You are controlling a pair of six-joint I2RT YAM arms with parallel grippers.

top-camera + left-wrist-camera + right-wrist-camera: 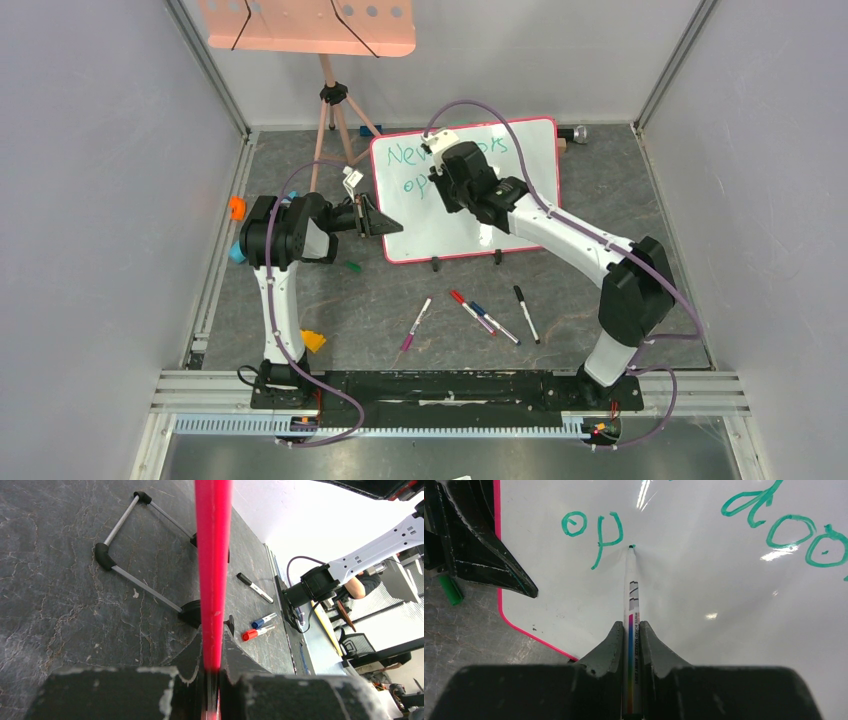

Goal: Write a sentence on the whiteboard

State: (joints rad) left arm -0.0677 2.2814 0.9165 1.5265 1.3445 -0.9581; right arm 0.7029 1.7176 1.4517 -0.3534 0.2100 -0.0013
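The whiteboard stood at upper centre of the overhead frame. Its long side ran left to right and its face was tipped back, toward the arms. I judged it light, stiff and slick, likely to slide, and best held by its rim. The green sentence read "op" on its lower line. My right gripper pinched a marker, whose tip pointed up-frame onto the board. My left gripper was clamped on the red frame.

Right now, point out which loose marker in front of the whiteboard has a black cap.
The rightmost marker of the four, lying alone. The blue-capped marker and red-capped marker lie side by side; the magenta-tipped marker lies leftmost.
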